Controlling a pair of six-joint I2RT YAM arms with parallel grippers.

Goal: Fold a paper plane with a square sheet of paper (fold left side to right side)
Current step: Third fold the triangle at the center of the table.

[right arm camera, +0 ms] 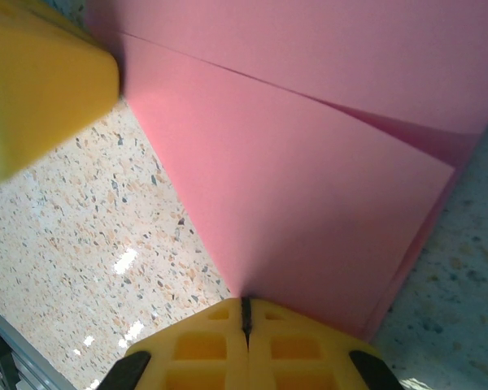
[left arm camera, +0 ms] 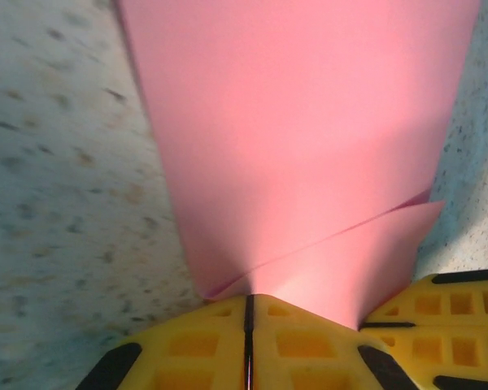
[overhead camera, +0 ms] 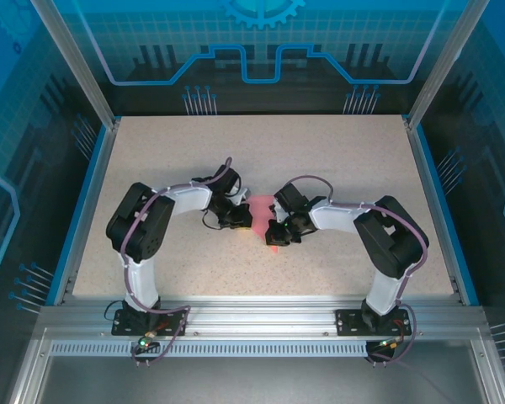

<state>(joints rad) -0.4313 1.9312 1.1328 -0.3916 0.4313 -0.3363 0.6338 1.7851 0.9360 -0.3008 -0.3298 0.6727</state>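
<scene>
The salmon-pink sheet of paper (overhead camera: 262, 207) lies folded in overlapping layers at the table's middle, largely covered by both grippers. In the left wrist view the paper (left arm camera: 301, 122) tapers down to my left gripper (left arm camera: 249, 301), whose yellow jaws are shut with their tips at the spot where two layers meet. Whether they pinch any paper I cannot tell. My right gripper (right arm camera: 245, 304) is shut too, its tips on the near edge of the paper (right arm camera: 309, 203). The two grippers (overhead camera: 247, 220) (overhead camera: 274, 235) stand close together, tip to tip over the sheet.
The speckled beige table (overhead camera: 337, 160) has free room all round the paper. Blue rails (overhead camera: 86, 202) and an aluminium frame (overhead camera: 261, 313) bound it. The right gripper's yellow fingers (left arm camera: 443, 313) crowd the left wrist view's corner; a left finger (right arm camera: 41, 81) looms in the right wrist view.
</scene>
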